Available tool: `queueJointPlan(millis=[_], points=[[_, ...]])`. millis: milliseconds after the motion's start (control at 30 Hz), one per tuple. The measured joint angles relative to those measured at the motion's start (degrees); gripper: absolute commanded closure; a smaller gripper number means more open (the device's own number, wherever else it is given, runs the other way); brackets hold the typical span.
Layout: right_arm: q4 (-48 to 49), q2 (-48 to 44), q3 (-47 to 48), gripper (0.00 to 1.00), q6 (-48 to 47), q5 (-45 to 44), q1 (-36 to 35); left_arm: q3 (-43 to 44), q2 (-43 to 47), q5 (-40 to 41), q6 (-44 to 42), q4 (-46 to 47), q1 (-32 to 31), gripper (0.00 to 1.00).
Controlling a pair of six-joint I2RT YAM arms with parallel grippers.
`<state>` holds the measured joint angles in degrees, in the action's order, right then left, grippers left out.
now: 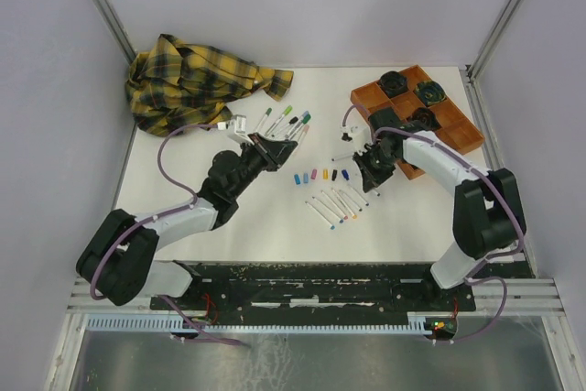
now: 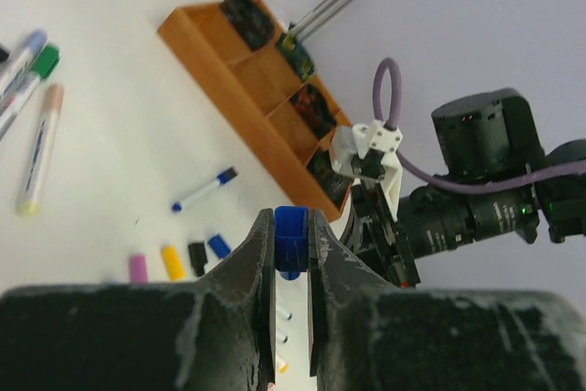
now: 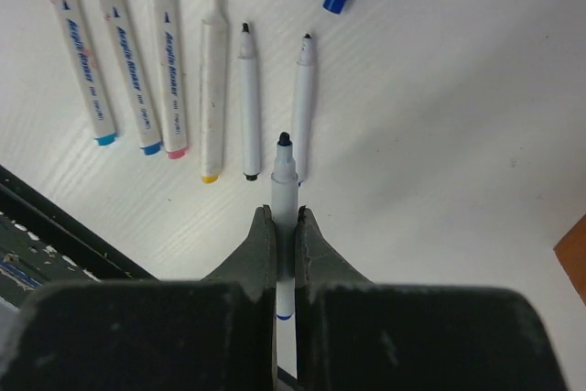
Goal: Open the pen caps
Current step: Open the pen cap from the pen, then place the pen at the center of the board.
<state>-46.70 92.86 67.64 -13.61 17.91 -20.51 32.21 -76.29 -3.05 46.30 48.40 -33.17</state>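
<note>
My left gripper (image 1: 273,146) is shut on a blue pen cap (image 2: 291,243), held above the table between its fingertips (image 2: 264,243). My right gripper (image 1: 366,168) is shut on an uncapped white pen (image 3: 285,182) with a dark tip pointing away, just above the table. Loose caps lie in a row (image 1: 322,174) between the grippers: pink (image 2: 138,267), yellow (image 2: 172,262), black (image 2: 197,257) and blue (image 2: 219,245). Several uncapped pens (image 1: 334,205) lie side by side, seen in the right wrist view (image 3: 212,80). Several capped pens (image 1: 286,121) lie beyond the left gripper.
An orange compartment tray (image 1: 458,130) with dark round objects stands at the back right, also in the left wrist view (image 2: 211,52). A yellow plaid cloth (image 1: 197,75) lies bunched at the back left. A blue-capped pen (image 2: 203,190) lies near the tray. Metal frame posts border the table.
</note>
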Motion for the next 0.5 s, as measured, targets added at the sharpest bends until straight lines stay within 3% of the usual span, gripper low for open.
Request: queueJointPlan(millis=[500], points=[[0.4, 11.7, 1.0, 0.94, 2.4, -9.2, 0.0, -8.6, -1.1, -2.0, 2.8, -0.1, 0.4, 0.97]])
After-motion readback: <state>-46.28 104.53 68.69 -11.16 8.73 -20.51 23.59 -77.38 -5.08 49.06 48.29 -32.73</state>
